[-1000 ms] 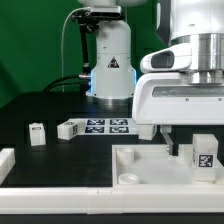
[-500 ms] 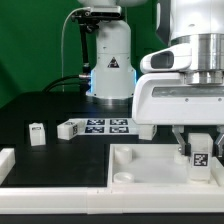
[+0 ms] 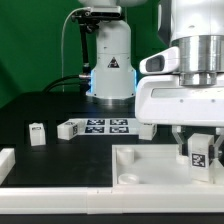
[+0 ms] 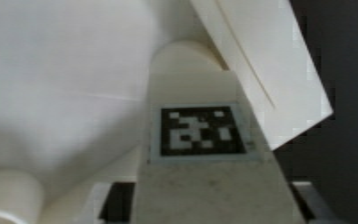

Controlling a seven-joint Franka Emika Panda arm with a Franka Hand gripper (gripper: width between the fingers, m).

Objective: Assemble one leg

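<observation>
The leg, a stubby white block with a black-and-white tag, stands on the large white panel at the exterior view's right. My gripper comes down over it, with a finger on each side, shut on the leg. In the wrist view the leg fills the middle between my gripper's dark fingers, its tag facing the camera. The white panel lies under it, with a round socket nearby.
A second small tagged leg stands on the black table at the exterior view's left. The marker board lies in the middle behind the panel. A white part sits at the left edge. The robot base rises behind.
My gripper has closed on the leg, and its fingers now sit on either side of the leg. The leg has barely shifted.
</observation>
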